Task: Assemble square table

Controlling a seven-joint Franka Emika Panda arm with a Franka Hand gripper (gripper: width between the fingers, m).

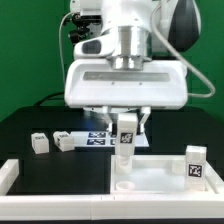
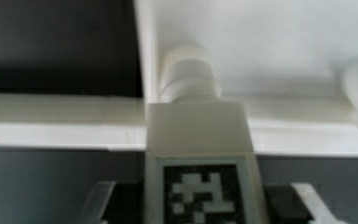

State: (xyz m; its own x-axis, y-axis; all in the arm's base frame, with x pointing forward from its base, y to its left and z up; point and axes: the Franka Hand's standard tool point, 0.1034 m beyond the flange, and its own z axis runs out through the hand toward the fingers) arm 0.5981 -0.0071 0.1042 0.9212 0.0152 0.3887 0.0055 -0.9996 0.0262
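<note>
Closest to my wrist lens is the held leg (image 2: 197, 130), tag facing me, with its threaded tip pointing away toward the white square panel (image 1: 165, 172). My end effector (image 1: 126, 128) is pinching that leg by its flanks, jaws part-way in, and the leg looks upright. In the exterior view it hangs over the panel's nine o'clock side, close to a corner; I can't tell whether the tip is touching the seat. At the panel's three o'clock edge a standing leg (image 1: 195, 165) is upright, seated or only parked I can't say. Out at nine o'clock from my held leg, an inner loose leg (image 1: 66, 140) and an outer loose leg (image 1: 40, 142) rest on the black worktop (image 1: 60, 165), with the marker board (image 1: 100, 138) between them and the arm. The white bar (image 1: 12, 172) edges the worktop at eight o'clock.

Here's my worry: if that tip comes down off-centre or slightly tilted, I reckon it rides the rim or cross-threads. Nothing visibly clamps the panel, so a sideways push could skate it. And a twist against resistance could let the leg slip between the pads.
</note>
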